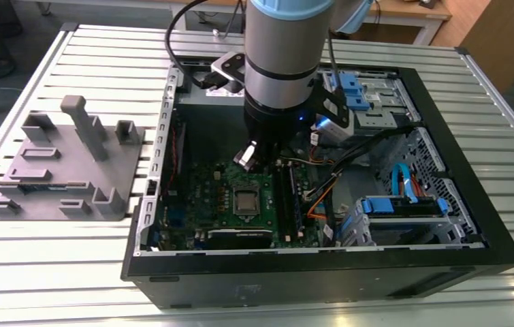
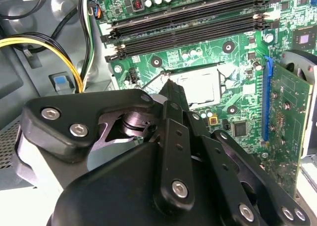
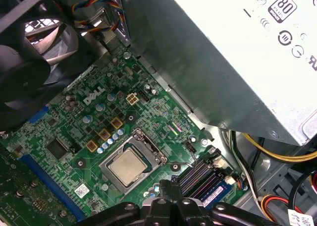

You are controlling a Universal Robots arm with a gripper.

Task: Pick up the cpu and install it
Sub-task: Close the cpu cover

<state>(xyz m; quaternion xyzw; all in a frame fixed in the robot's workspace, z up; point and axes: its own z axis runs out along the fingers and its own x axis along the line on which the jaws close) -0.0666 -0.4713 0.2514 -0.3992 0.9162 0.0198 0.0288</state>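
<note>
On the slatted metal counter (image 1: 47,272) I have an open computer case (image 1: 474,231) lying on its side, with my arm (image 1: 284,61) reaching down into it from above. Toward the exterior view's left of the case, well apart from it, sits the grey plastic fixture (image 1: 61,170) with its upright posts. Inside the case, the green motherboard (image 1: 207,204) fills the floor, with the silver power supply (image 3: 233,52) along one wall in the first wrist view and a black fan (image 3: 34,62) at another. A blue-edged drive cage (image 1: 402,208) sits at the exterior view's right of the board.

My gripper (image 1: 248,158) hangs just above the board, near the socket and a little off to one side of it. From the second wrist view I see the black linkages of the gripper (image 2: 171,89) drawn together to a narrow tip, the jaws closed with nothing between them that I can make out.

The dark memory slots (image 2: 188,23) run beside the socket. The metal socket frame (image 3: 131,161) lies down flat around its well. The cpu (image 3: 125,165) lies flat inside that socket, silvery top up, apart from the jaws; I also see it in the exterior view as a pale square (image 1: 244,200) below the gripper.
</note>
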